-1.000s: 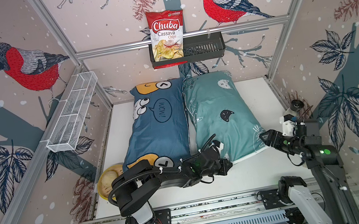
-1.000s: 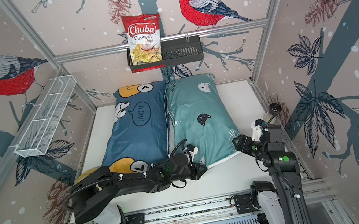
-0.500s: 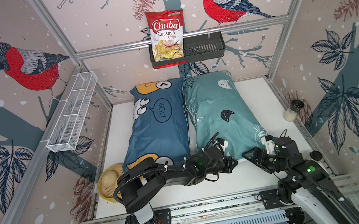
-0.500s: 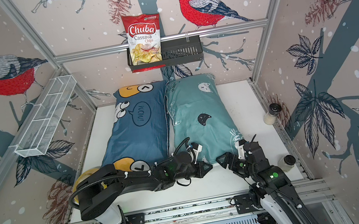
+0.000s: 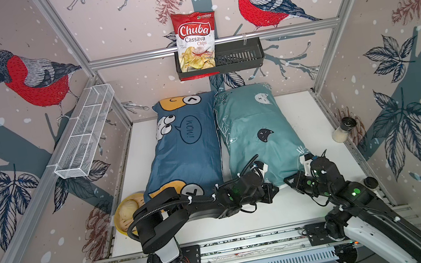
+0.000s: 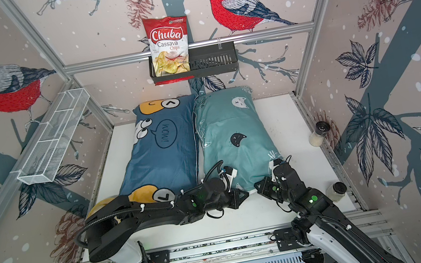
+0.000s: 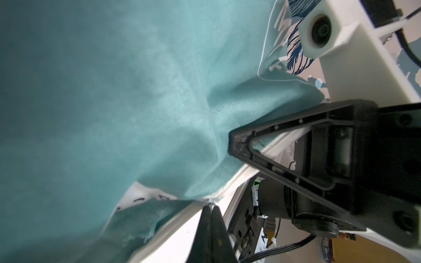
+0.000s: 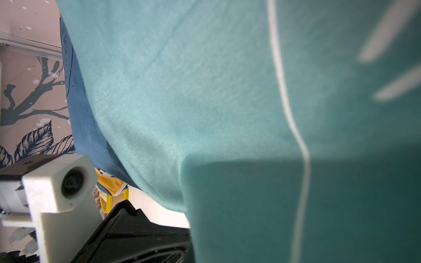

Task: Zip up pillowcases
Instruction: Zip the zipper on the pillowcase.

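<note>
Left wrist view: the left end effector has its tips pressed together at the near hem of the teal pillowcase — whether they pinch anything I cannot tell — and the right end effector is clamped on a fold of that hem just beside it. In both top views this pillowcase lies on the counter alongside the dark blue pillowcase, both reaching the far wall. Likely step: bracing the hem; next, draw the zipper along it, cloth kept taut.
</note>
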Robot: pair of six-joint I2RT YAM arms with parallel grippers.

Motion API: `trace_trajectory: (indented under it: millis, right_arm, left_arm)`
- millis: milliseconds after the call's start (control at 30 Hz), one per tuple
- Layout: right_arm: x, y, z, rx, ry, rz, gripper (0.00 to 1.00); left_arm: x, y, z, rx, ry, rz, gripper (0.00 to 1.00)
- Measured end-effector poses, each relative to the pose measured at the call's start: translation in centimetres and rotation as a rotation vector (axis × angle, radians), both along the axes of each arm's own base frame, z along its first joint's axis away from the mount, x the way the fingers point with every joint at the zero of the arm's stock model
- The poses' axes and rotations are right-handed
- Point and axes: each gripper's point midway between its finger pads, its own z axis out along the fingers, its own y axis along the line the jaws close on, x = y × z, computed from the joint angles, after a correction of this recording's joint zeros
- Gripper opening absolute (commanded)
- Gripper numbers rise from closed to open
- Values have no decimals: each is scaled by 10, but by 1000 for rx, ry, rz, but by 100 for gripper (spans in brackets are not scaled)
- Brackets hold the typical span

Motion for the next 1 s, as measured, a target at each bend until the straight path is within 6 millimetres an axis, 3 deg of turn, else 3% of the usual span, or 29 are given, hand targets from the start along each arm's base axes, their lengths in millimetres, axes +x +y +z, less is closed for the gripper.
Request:
trace_trajectory:
  millis: [233,400,633,833,1000]
  right_arm:
    - [8,-16,3,-26,-3,-62,0]
    - [11,-23,9,0,-2,-63,0]
    - [23,-46,9,-58,-17,-137,0]
    - [29,-48,11,-85,-35,-132,0]
    - [38,-61,21,-112,-67,-163,0]
  left_arm:
    - [-1,13,-4,22,-26,17,0]
    - [-3,18,4,-12,-51,21,0]
    - [-9,46,-33,128,-5,49,0]
    - [-8,43,-34,148,1,49,0]
    - [-12,52,-46,179,16,48,0]
